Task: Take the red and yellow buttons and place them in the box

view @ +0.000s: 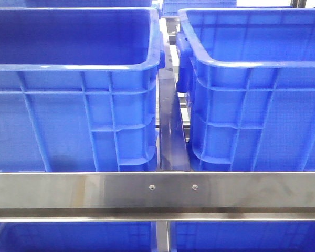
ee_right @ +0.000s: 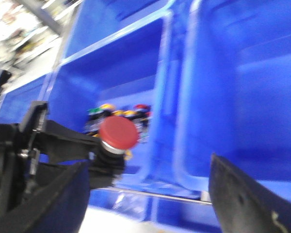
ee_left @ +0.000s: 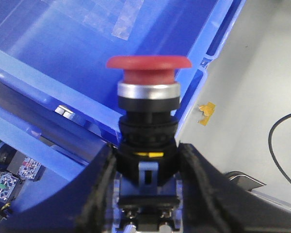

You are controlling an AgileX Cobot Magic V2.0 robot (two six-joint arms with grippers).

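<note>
Two big blue crates sit side by side behind a steel rail (view: 157,191) in the front view. The left crate (view: 68,121) has a smooth dark inside. The box (view: 262,105) on the right has a lighter, ribbed inner wall. A narrow gap with a dark strip runs between them. No arms or buttons show in this view.

Left wrist view: left gripper (ee_left: 146,189) is pinching a red button (ee_left: 148,68) unit by its black body, one finger against each side. The red mushroom cap points up, with a silver collar under it and a black housing with a small yellow mark below that. The button hangs over a blue crate rim, with grey floor off to one side. A black cable (ee_left: 281,145) and a scrap of yellow tape (ee_left: 206,112) lie on the floor. More button units (ee_left: 9,170) sit down in a lower crate.

Right wrist view, blurry: right gripper (ee_right: 145,199) has its fingers spread wide with nothing between them. The left arm with the same red button shows in front of a blue crate. A cluster of buttons (ee_right: 119,116) with red, yellow and green caps lies at the bottom of that crate; I can pick out yellow ones at the top of the cluster.
</note>
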